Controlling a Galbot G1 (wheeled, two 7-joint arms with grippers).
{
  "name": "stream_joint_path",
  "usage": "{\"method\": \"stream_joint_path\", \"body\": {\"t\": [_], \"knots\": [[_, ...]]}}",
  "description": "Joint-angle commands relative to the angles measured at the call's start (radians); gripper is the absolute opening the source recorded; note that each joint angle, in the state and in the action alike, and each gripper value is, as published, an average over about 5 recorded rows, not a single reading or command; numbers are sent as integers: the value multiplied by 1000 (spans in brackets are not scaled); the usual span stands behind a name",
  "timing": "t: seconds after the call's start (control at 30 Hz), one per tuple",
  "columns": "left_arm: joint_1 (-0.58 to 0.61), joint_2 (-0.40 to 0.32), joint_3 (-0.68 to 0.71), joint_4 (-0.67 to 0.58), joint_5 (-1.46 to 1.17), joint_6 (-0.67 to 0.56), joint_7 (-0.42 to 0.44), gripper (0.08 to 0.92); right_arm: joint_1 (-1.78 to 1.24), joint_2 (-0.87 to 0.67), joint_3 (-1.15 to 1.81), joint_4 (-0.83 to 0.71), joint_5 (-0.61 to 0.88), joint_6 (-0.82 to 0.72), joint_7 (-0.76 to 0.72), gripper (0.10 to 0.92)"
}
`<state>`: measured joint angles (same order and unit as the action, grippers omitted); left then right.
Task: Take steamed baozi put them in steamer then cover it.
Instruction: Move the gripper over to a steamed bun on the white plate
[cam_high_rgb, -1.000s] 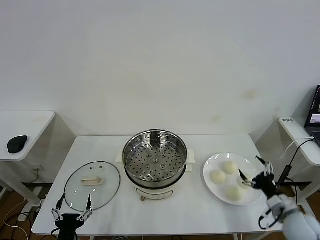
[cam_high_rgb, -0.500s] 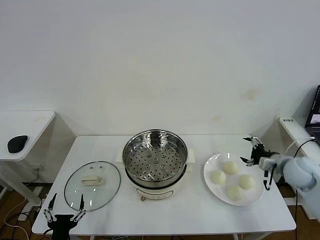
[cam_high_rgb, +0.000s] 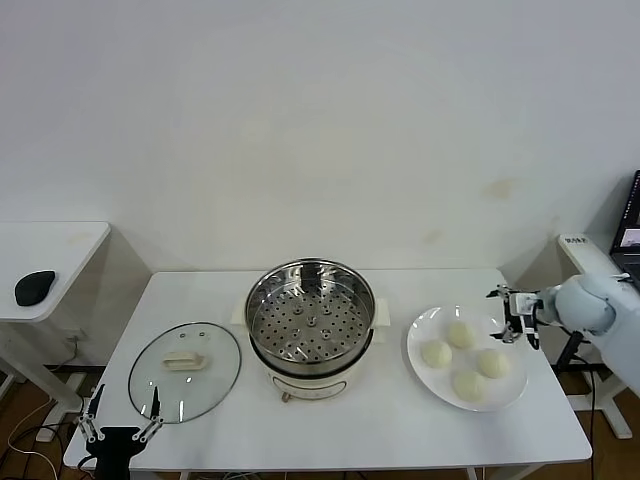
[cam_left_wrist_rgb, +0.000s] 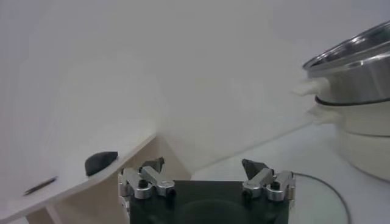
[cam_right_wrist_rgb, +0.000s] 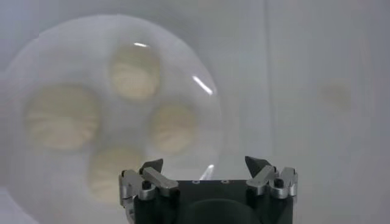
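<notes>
Several steamed baozi (cam_high_rgb: 460, 333) lie on a white plate (cam_high_rgb: 415, 345) at the right of the table; the right wrist view looks down on them (cam_right_wrist_rgb: 135, 71). My right gripper (cam_high_rgb: 501, 314) hovers open and empty beside the plate's far right rim, apart from the buns (cam_right_wrist_rgb: 207, 164). The steamer (cam_high_rgb: 310, 325) stands uncovered at the table's middle, its perforated tray bare. Left of it the glass cover (cam_high_rgb: 185, 360) lies flat on the table. Off the table's front left corner my left gripper (cam_high_rgb: 126, 396) hangs open and empty (cam_left_wrist_rgb: 203, 165), with the steamer (cam_left_wrist_rgb: 353, 91) off to one side.
The white table (cam_high_rgb: 360, 420) has bare room in front of the steamer. A low side table (cam_high_rgb: 60, 245) at far left carries a black mouse (cam_high_rgb: 34, 287). Another desk with cables (cam_high_rgb: 600, 290) stands at far right, close to my right arm.
My right gripper has swung from the plate's near right edge up to its far right rim. The left gripper has shifted slightly towards the front left corner. Buns, steamer and cover are unmoved.
</notes>
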<state>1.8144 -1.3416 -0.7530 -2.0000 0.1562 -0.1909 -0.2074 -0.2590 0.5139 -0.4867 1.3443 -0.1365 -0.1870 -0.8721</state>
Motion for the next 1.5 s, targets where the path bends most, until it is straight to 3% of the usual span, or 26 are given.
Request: {"method": "stream_joint_path", "body": {"t": [0.03,0.83,1.23,1.5], "knots": [[5,3,-17,7,8,-9,-5,823,111,69,-158,-109,53,-17,-53,823],[18,-11,-37,19,12,-27,-11,823,226,302,-232,-402,-73,136,-168,823],[11,-10,-39,28,11,-27,-7,823,204,343,-228,-441,-111,135,-168,822],[7,-6,-45,37,8,-31,-10,823,198,336,-227,-442,-119,121,-168,708]]}}
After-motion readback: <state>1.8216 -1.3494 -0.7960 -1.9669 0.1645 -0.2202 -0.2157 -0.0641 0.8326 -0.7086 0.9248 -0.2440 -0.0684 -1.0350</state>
